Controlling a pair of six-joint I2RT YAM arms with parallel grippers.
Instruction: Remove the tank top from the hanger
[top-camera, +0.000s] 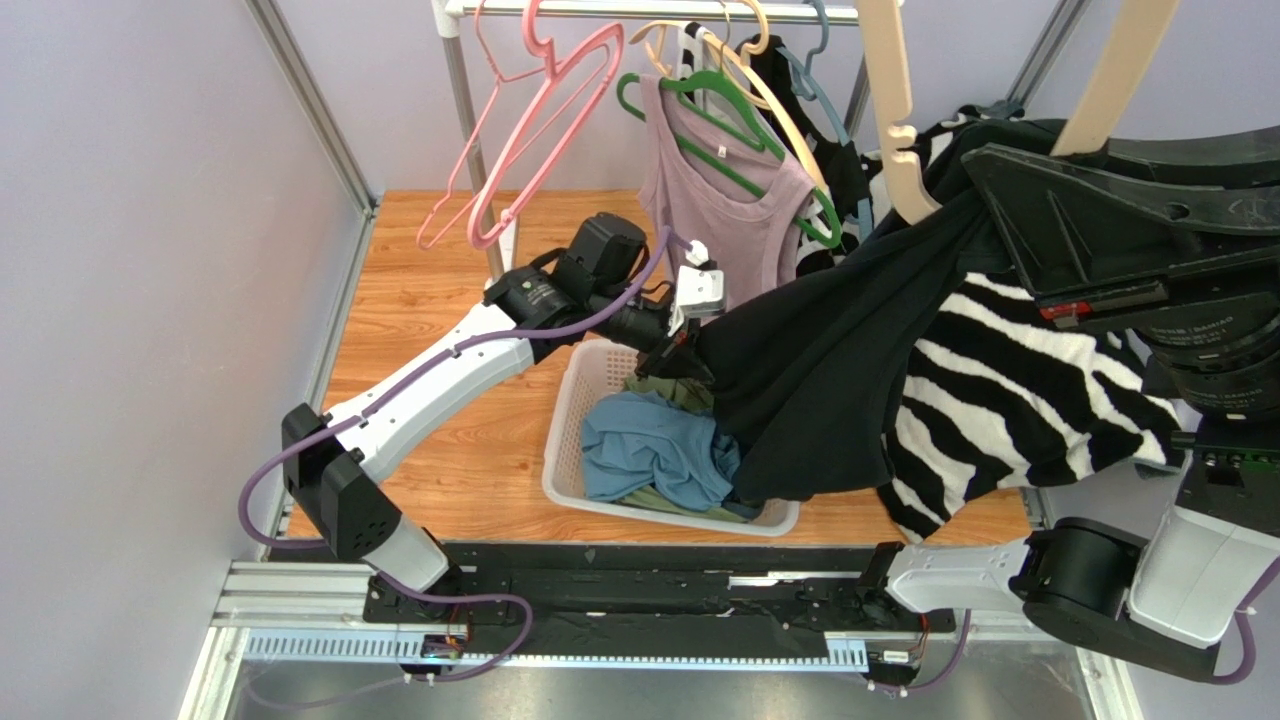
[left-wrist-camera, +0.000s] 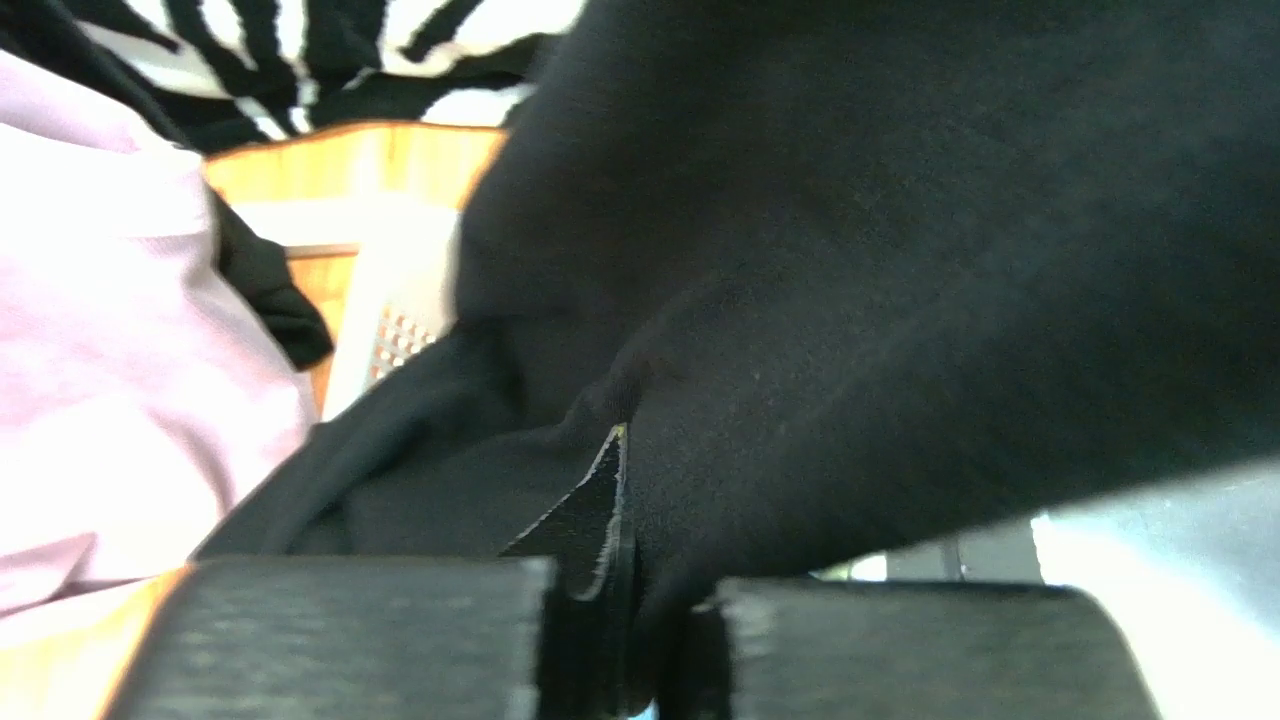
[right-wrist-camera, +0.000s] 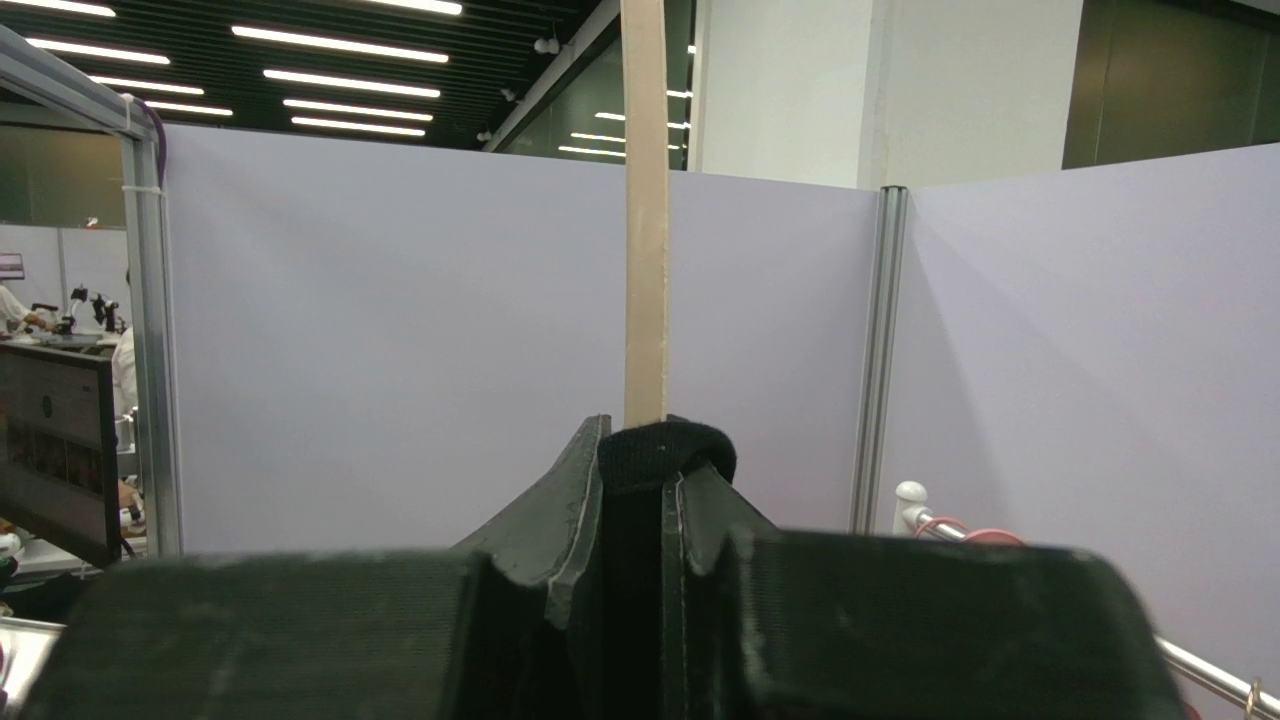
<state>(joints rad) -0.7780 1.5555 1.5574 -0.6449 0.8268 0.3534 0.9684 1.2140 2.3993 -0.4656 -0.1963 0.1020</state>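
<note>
Two arms rise from the bottom edge of the top view, the left one stretching toward frame centre.

- Left hand (top-camera: 679, 323): above the far corner of the white basket (top-camera: 568, 420). In the left wrist view its fingers are pressed together on a fold of the black tank top (left-wrist-camera: 902, 225), which fills most of that frame.
- Basket: sits on the wooden bench (top-camera: 436, 300), centre-low in the top view. It holds a blue garment (top-camera: 654, 443) with olive cloth beneath it.
- Black tank top (top-camera: 842, 345): stretched from the left hand at centre up toward the upper right, draping over the basket's right side.
- Zebra-striped garment (top-camera: 1007, 390): lies under and right of the black cloth, covering the bench there. Cannot tell what it hangs from.
- Right hand (right-wrist-camera: 643, 510): fingers clamped on the beige hanger (right-wrist-camera: 645, 225), with a black strap caught between them. The hanger (top-camera: 897, 105) stands at the upper right of the top view.
- Far side: the rail (top-camera: 661, 11) runs along the top edge. It carries pink hangers (top-camera: 526, 128) at upper left and a green hanger (top-camera: 721, 113) bearing a mauve tank top (top-camera: 706, 188), which hangs just behind the left hand.
</note>
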